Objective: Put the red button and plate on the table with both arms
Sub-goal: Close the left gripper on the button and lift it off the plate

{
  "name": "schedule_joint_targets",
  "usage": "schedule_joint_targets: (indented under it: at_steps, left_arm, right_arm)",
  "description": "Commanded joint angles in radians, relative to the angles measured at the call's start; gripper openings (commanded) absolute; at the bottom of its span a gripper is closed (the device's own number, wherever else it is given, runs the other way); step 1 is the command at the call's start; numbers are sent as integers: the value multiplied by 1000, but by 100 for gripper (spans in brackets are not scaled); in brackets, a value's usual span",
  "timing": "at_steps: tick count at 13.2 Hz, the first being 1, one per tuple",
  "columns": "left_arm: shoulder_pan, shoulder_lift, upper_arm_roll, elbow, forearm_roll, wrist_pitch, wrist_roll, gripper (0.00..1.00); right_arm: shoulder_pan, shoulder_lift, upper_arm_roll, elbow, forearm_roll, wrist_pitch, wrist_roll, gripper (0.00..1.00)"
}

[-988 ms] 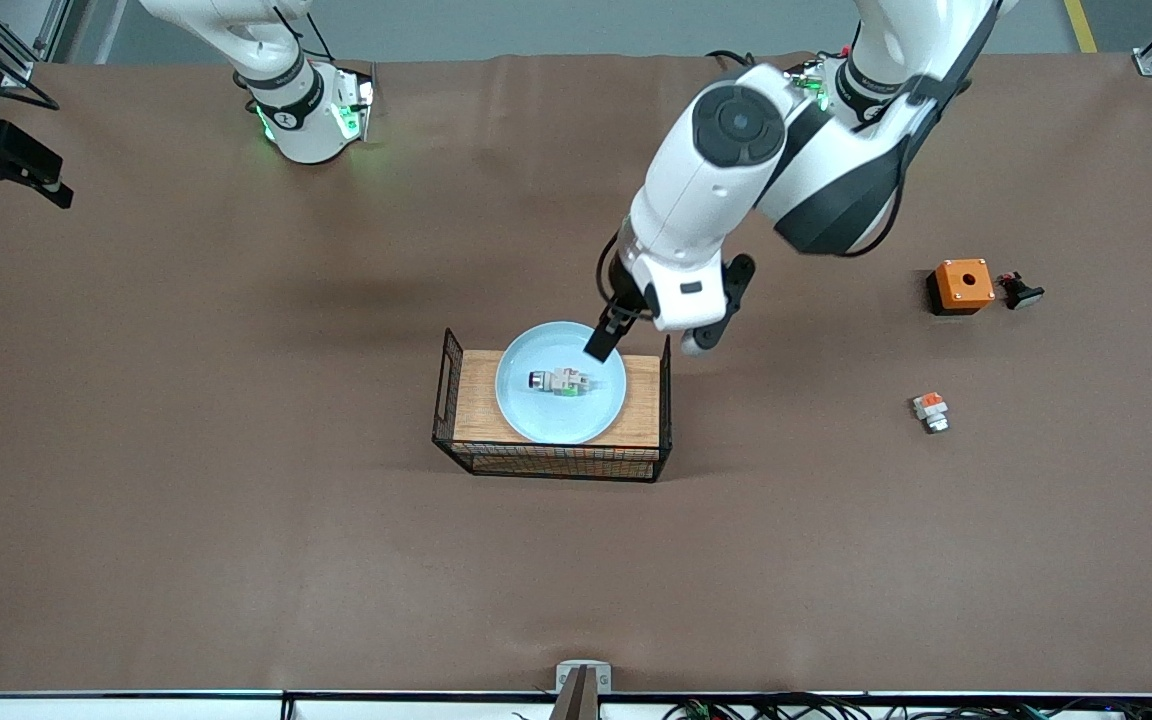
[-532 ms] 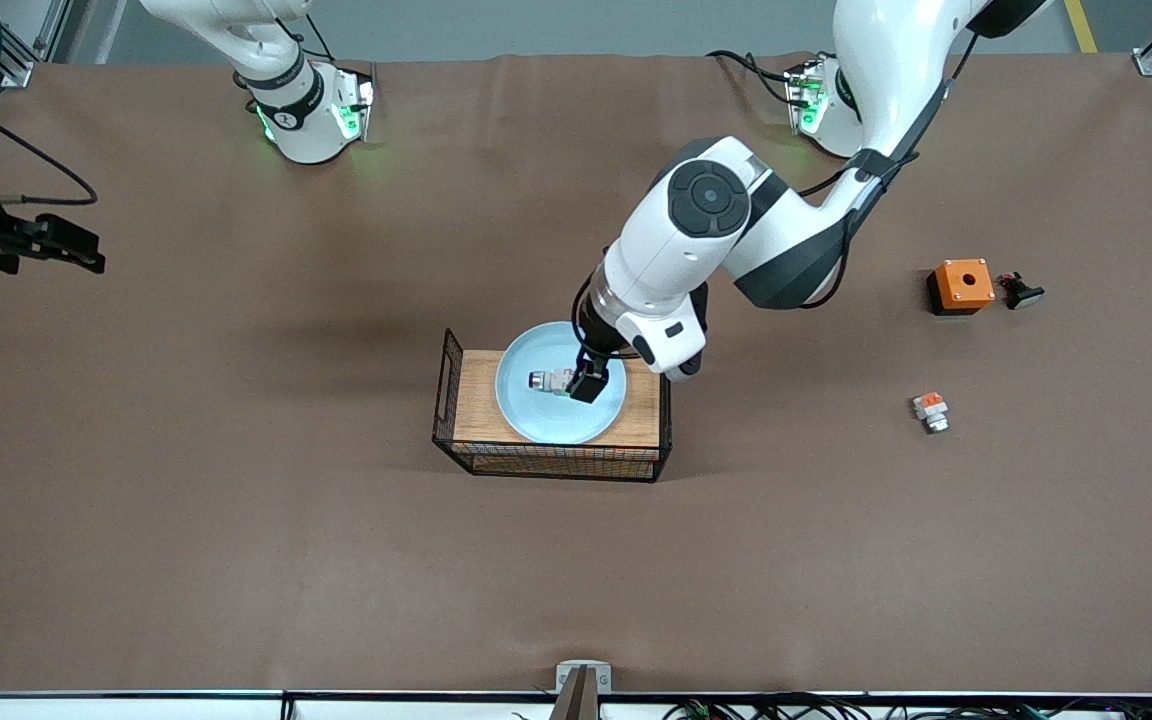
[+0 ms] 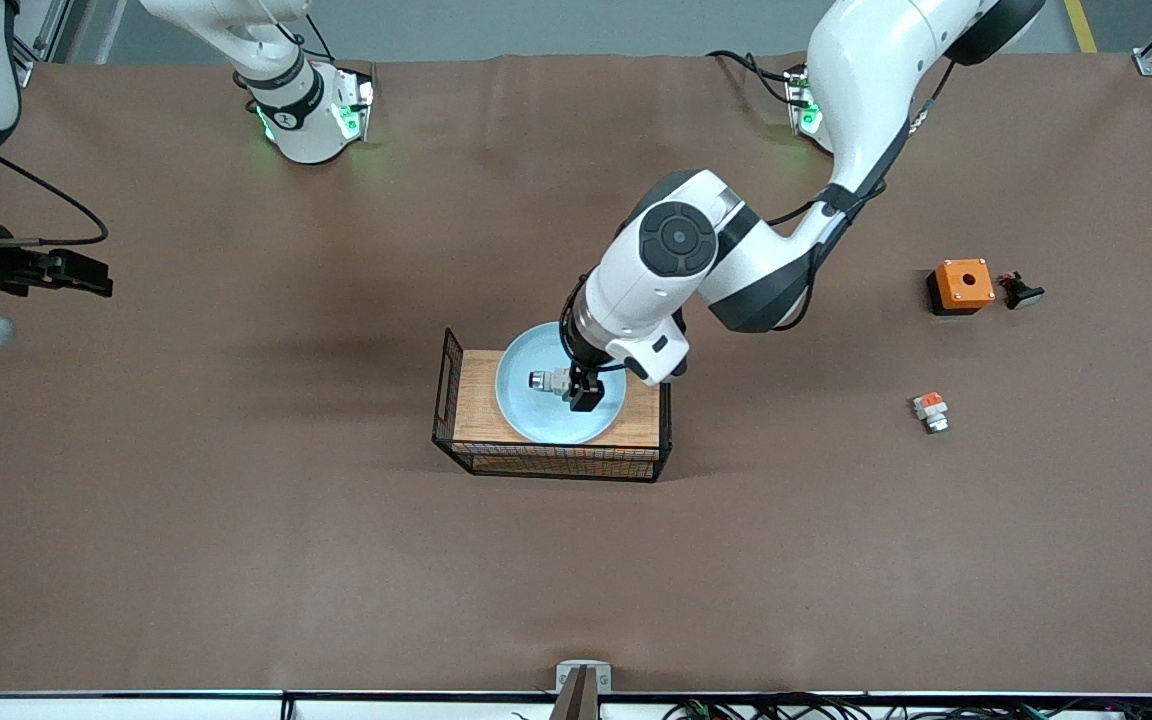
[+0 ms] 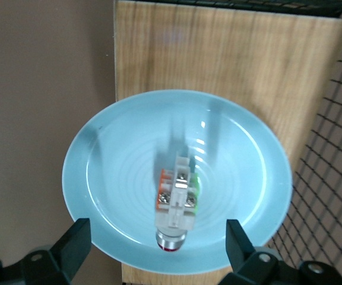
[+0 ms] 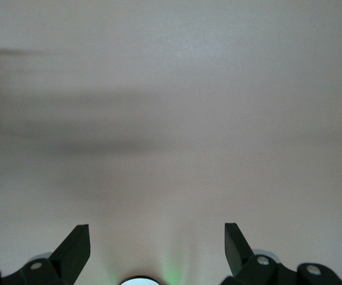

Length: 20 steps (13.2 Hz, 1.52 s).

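The red button (image 4: 175, 203) lies in the plate (image 4: 111, 160) between the left tool's (image 4: 157, 252) spread fingers

right tool (image 5: 153, 246) spread wide, over bare table (image 5: 171, 107)

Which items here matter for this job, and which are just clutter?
Job: red button lying in the plate; plate on the wire rack; table; left tool open over the button; right tool waiting.
Clutter: orange box; orange-marked button part; black part.
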<state>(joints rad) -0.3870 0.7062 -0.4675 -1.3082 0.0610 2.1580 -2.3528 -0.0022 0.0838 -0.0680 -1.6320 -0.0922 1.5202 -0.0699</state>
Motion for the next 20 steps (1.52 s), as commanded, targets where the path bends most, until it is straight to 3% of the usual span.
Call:
schedule_joint_targets:
  at_steps: [1, 6, 7, 11, 14, 20]
  left_arm:
    - [-32, 42, 15, 44, 13, -10, -22, 100]
    - [-65, 56, 61, 46, 16, -7, -19, 97]
    - [-76, 58, 79, 47, 14, -1, -17, 91]
    - [-82, 64, 92, 46, 14, 13, -16, 42]
    - [-82, 56, 90, 46, 14, 13, -3, 18]
    - [-69, -26, 84, 44, 20, -1, 17, 14]
  right_arm:
    - [-1, 17, 7, 31, -38, -18, 10, 100]
    - [-7, 25, 8, 31, -37, -11, 12, 100]
    - [-10, 27, 8, 31, -29, -9, 12, 100]
    - [-10, 31, 5, 31, -20, -9, 19, 99]
    - [-9, 30, 5, 24, 14, -15, 146, 100]
    - [31, 22, 13, 14, 42, -21, 347, 100]
